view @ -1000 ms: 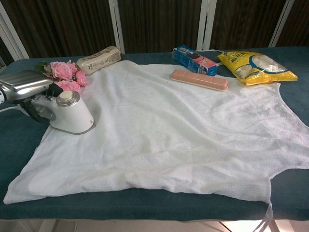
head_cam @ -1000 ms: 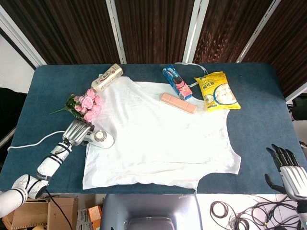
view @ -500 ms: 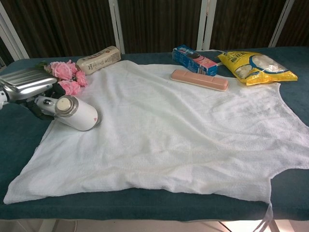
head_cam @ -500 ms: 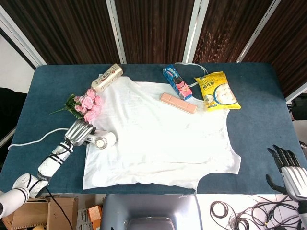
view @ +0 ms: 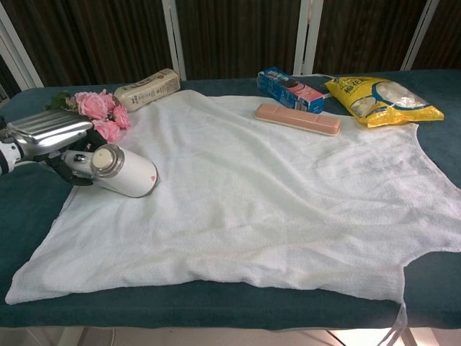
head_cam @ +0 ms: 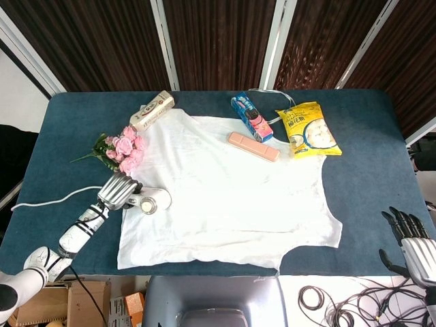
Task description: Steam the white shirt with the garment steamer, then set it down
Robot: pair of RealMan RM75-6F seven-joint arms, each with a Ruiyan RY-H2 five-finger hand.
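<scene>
The white shirt lies spread flat over the blue table. On its left edge is the white garment steamer, tipped onto its side with its round end facing the cameras. My left hand grips the steamer's white handle from the left. My right hand hangs off the table's near right corner with fingers apart and nothing in it; the chest view does not show it.
Pink roses lie just behind my left hand. Along the far edge of the shirt are a beige box, a blue packet, a pink case on the shirt, and a yellow snack bag. The steamer's white cord trails left.
The steamer has gone from standing upright to lying on its side, and my left hand has carried it a little to the right onto the shirt. My right hand has hardly moved.
</scene>
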